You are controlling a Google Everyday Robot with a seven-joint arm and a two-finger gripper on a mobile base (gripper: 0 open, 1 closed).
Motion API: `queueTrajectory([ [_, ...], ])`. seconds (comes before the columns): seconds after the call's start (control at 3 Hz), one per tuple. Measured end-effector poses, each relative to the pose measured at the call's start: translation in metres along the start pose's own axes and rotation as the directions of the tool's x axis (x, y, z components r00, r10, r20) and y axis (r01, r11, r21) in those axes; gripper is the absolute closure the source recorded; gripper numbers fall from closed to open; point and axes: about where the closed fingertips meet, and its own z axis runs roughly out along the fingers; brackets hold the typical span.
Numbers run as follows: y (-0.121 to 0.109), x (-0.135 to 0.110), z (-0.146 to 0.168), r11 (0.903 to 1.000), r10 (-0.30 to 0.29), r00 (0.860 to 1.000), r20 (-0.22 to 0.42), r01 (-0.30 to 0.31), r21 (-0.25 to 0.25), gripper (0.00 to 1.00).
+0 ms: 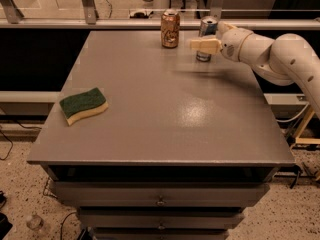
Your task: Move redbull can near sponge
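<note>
The redbull can [207, 26], slim and blue-and-silver, stands upright at the far right of the grey table [165, 109]. My gripper [205, 38] reaches in from the right at can height and is open. Its near finger [202, 45] crosses in front of the can's lower half, and the other finger sits behind the can's right side. The can stays on the table. The sponge [84, 104], green on top with yellow foam below, lies flat near the table's left edge, far from the can and the gripper.
An orange-brown can [170, 29] stands upright at the far edge, just left of the redbull can. My white arm [280, 54] comes in over the table's right edge. A rail and glass run behind the table. Drawers sit below its front edge.
</note>
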Motion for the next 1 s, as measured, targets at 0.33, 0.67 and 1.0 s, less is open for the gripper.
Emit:
queueTrajectory([
  [0.33,0.0035,0.0049,0.0095,0.9997,0.026,0.999,0.033,-0.025,-0.007,0.39],
  [0.67,0.0061,0.0048,0.0123,0.9996,0.027,0.999,0.035,-0.027,-0.012,0.62],
  [1.0,0.0083,0.0048,0.0146,0.9995,0.028,0.999,0.035,-0.027,-0.016,0.85],
])
